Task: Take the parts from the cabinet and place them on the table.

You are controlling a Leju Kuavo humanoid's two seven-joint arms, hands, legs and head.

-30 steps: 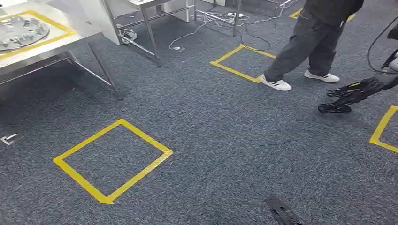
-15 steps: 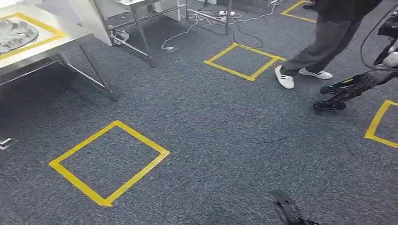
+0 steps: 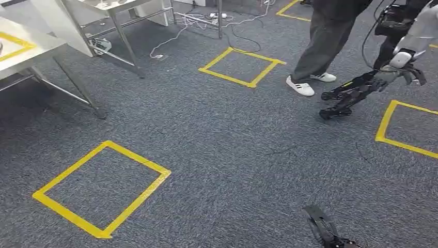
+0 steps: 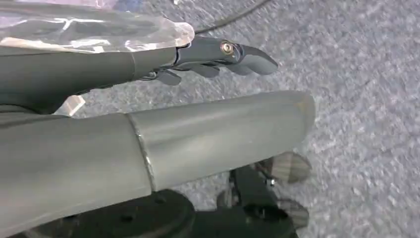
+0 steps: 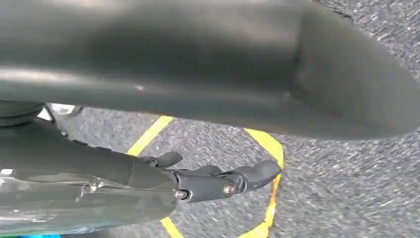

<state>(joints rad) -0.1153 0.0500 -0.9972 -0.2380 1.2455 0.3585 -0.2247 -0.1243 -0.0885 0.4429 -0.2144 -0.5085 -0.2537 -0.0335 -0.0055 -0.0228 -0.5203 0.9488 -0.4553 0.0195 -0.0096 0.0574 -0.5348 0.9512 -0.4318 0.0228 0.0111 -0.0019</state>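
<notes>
I see the floor and none of the parts. In the left wrist view my left hand (image 4: 208, 134) hangs over grey carpet with its thick thumb and dark fingers (image 4: 233, 52) stretched out and nothing between them. My right hand (image 5: 198, 64), in the right wrist view, also holds nothing, and its dark fingers (image 5: 223, 183) reach out above a corner of yellow floor tape (image 5: 275, 163). A corner of the steel table (image 3: 23, 54), marked with yellow tape, sits at the far left in the head view.
A person (image 3: 325, 41) in dark trousers and white shoes stands at the upper right. Beside them a silver robot arm with a dark hand (image 3: 351, 95) hangs in from the right. Yellow tape squares (image 3: 100, 188) mark the carpet. Cables (image 3: 206, 26) and table legs (image 3: 77, 88) lie at the back.
The camera has moved: the whole scene slid left and the table has nearly left the picture. The person has stepped, and the arm at the right has come further into view.
</notes>
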